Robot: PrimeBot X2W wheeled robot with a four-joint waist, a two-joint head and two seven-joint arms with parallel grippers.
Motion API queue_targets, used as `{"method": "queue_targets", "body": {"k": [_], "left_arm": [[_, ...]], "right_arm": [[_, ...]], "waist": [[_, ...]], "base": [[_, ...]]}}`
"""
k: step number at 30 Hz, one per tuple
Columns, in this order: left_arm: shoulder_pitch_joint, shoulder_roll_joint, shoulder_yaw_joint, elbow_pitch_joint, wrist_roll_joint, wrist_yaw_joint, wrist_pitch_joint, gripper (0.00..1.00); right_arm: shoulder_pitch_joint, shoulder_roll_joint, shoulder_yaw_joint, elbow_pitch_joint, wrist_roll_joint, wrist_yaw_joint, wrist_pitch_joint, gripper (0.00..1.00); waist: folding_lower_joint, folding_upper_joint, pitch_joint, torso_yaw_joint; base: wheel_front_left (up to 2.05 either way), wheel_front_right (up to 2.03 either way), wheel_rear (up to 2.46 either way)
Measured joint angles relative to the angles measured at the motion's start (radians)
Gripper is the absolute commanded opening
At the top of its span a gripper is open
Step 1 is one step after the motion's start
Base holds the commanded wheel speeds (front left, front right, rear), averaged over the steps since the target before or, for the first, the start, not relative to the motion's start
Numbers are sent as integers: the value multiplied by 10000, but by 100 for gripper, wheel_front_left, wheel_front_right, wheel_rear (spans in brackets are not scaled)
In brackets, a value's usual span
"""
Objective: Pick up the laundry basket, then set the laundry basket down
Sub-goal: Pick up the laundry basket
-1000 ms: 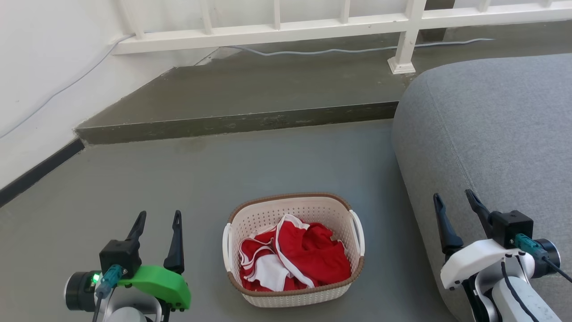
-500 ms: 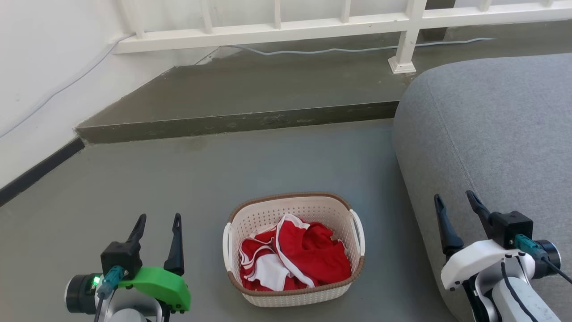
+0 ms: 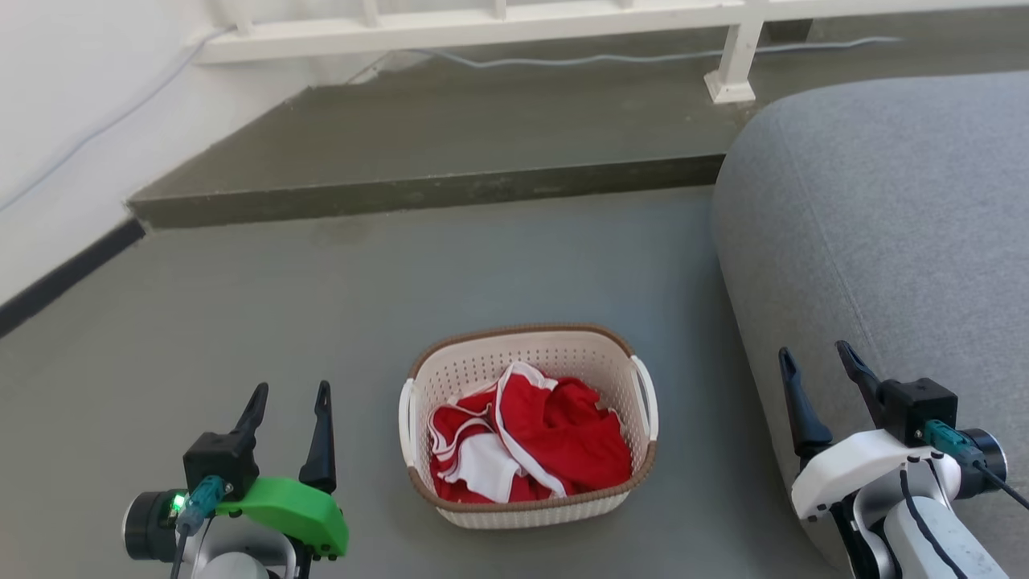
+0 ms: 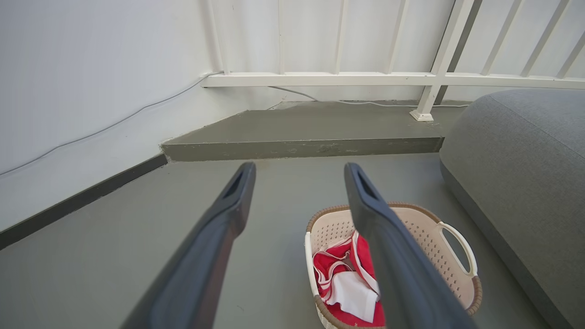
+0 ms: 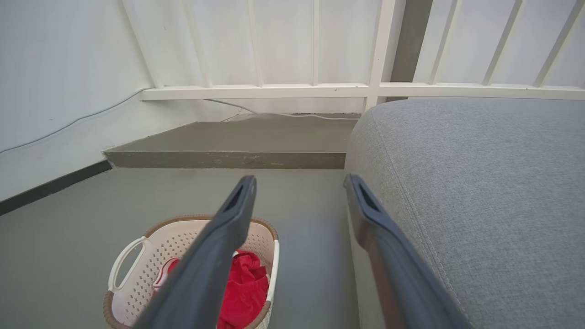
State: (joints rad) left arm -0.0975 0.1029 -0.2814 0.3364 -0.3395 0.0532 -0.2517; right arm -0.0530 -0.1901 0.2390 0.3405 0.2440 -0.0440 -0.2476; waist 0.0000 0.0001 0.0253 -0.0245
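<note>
The laundry basket [image 3: 599, 366] stands on the grey floor, cream-white and perforated with a brown rim and white side handles. Red and white clothes [image 3: 526, 446] fill it. The basket [image 4: 425, 233] lies low and right of the fingers in the left wrist view, and the basket [image 5: 151, 256] sits at lower left in the right wrist view. My left gripper [image 3: 291, 395] hovers open to the basket's left, holding nothing. My right gripper [image 3: 814, 352] is open to its right, in front of the sofa, and holds nothing.
A grey sofa [image 3: 892, 225] fills the right side, close to the right arm. A raised concrete step [image 3: 426, 193] runs across behind the basket, with a white railing [image 3: 563, 20] and a cable beyond it. A white wall [image 3: 72, 121] with dark skirting bounds the left.
The scene in the head picture has shifted: the step and railing sit higher in the frame, so the camera tilted down. The basket sits higher too, while both open grippers stay in nearly the same place in the frame.
</note>
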Motion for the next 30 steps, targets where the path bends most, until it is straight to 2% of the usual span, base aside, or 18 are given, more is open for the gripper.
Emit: {"method": "queue_targets", "body": {"k": [7, 30], "left_arm": [[-195, -171, -23, -221, 4, -2, 0, 100], [-2474, -249, 100, -236, 336, -2, -2, 100]], "right_arm": [[-321, 0, -15, -104, -54, 77, -4, 100], [-2341, 65, -253, -165, -165, 263, -40, 100]], "waist": [[0, 0, 756, 9], [1, 0, 3947, -32]], "base": [[0, 0, 0], [0, 0, 0]]}}
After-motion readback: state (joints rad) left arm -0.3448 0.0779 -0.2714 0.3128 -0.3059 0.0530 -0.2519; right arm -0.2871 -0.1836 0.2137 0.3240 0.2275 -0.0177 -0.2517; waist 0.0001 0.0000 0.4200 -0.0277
